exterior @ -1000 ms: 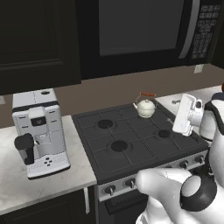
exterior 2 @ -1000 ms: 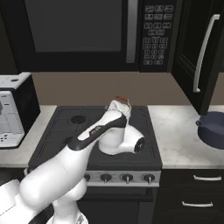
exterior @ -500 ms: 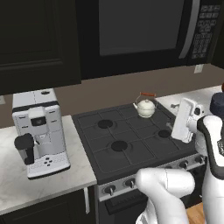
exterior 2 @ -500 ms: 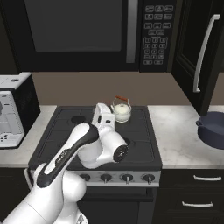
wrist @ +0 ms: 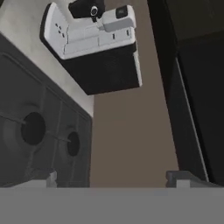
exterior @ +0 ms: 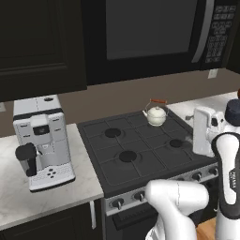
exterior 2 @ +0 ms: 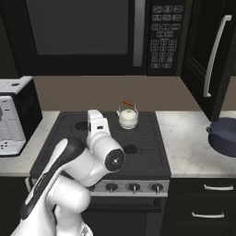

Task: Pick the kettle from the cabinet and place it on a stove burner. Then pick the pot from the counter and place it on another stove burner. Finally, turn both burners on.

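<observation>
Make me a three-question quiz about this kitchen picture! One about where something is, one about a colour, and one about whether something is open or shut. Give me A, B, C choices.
1. Where is the kettle?
A. On a back burner of the stove
B. Inside the cabinet
C. On top of the coffee machine

2. What colour is the pot on the counter?
A. Bright yellow
B. Dark blue
C. Pink

3. How is the cabinet door with the long silver handle?
A. Taken off
B. Shut flat
C. Swung open

Answers:
1. A, the right base view shows the kettle sitting on the stove's back right burner.
2. B, the pot beside the stove is dark navy blue.
3. C, the door stands out at an angle from the wall, above the pot.
</observation>
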